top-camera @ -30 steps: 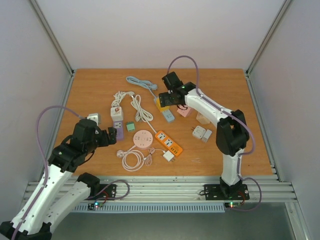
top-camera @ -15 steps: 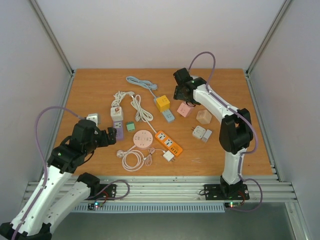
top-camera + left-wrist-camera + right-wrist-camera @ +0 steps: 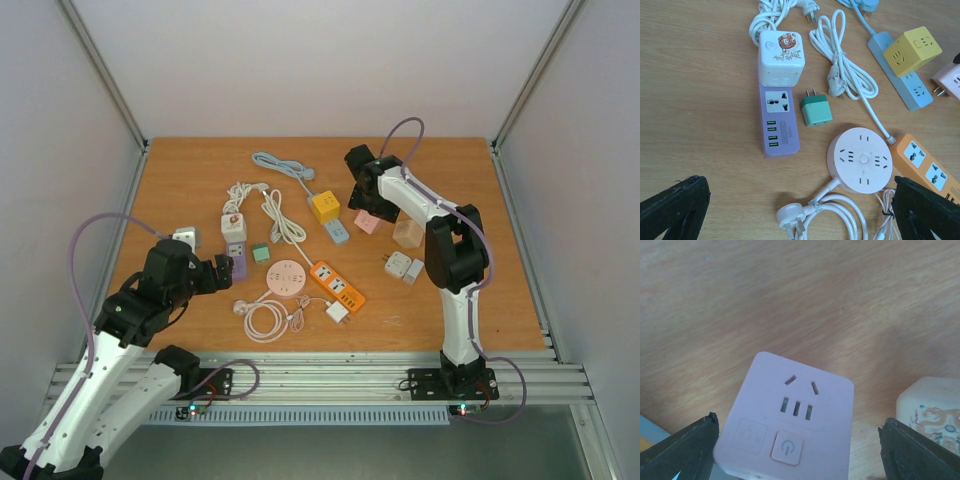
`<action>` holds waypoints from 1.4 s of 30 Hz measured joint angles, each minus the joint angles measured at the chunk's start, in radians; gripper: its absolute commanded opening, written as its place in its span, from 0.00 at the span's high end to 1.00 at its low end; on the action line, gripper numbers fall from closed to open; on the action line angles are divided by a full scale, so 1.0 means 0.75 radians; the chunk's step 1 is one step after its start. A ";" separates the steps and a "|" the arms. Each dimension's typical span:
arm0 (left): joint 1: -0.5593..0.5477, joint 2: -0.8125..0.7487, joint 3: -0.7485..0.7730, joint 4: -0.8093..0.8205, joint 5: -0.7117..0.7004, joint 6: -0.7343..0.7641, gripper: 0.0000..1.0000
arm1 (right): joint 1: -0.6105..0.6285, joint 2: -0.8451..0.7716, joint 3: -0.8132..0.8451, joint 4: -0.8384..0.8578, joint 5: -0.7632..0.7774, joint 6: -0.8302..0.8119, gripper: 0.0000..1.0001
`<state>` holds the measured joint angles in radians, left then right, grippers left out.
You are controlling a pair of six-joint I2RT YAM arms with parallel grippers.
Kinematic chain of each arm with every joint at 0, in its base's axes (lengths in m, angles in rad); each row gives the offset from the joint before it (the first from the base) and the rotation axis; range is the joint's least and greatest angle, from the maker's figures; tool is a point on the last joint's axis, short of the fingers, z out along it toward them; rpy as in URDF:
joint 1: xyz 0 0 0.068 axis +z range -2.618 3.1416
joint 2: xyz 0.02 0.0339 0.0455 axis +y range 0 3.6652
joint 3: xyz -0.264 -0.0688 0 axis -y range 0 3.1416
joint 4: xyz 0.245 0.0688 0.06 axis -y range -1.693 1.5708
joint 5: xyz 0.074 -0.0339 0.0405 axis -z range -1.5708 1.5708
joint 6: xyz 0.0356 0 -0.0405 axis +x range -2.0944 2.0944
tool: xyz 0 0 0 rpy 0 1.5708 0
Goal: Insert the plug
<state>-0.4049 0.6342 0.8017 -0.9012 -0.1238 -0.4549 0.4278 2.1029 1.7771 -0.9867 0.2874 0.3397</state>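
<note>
A pink cube adapter plug (image 3: 790, 425) with a socket face and a power button lies on the wooden table, beside the blue strip (image 3: 338, 231). My right gripper (image 3: 800, 452) hangs just above it, open, with one finger (image 3: 680, 450) at each side of the pink cube (image 3: 367, 222). My left gripper (image 3: 800, 215) is open and holds nothing. It hovers near the purple power strip. A small green adapter plug (image 3: 815, 110) lies next to the purple power strip (image 3: 778, 120).
A yellow cube socket (image 3: 324, 206), an orange strip (image 3: 337, 285), a beige cube (image 3: 407, 233) and two white adapters (image 3: 400, 265) surround the pink one. A white cube with a sticker (image 3: 780, 57) tops the purple strip. Coiled white cables (image 3: 280, 215) and a grey cable (image 3: 280, 163) lie further back.
My right arm has swung from above the yellow cube to the right and come down over the pink adapter, its jaws narrowing a little. The left arm has not moved.
</note>
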 measured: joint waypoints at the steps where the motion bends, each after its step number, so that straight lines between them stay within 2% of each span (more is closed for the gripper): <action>1: 0.000 0.000 0.000 0.000 0.001 0.000 0.01 | -0.004 0.009 0.001 -0.004 -0.011 0.007 0.13; 6: 0.000 0.000 -0.001 0.000 0.000 0.000 0.01 | -0.012 0.038 0.001 -0.008 -0.069 0.037 0.17; 13: 0.000 0.001 -0.005 0.000 0.004 0.000 0.01 | -0.013 0.034 -0.018 0.007 -0.109 0.097 0.39; 22: 0.000 0.006 -0.005 0.002 0.056 0.000 0.01 | -0.017 -0.106 -0.210 0.083 -0.137 0.167 0.42; 27: 0.000 0.016 -0.005 0.035 0.212 -0.006 0.01 | -0.017 -0.298 -0.341 0.119 -0.244 0.179 0.43; 35: -0.001 0.116 -0.064 0.389 0.599 -0.162 0.01 | 0.073 -0.712 -0.493 0.211 -0.468 0.215 0.42; 42: -0.025 0.276 -0.112 0.757 0.775 -0.299 0.01 | 0.245 -0.857 -0.550 0.313 -0.660 0.322 0.43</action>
<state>-0.4240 0.8410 0.7177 -0.3332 0.4576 -0.6788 0.6117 1.4605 1.3643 -0.7517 -0.2073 0.5812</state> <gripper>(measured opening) 0.988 0.658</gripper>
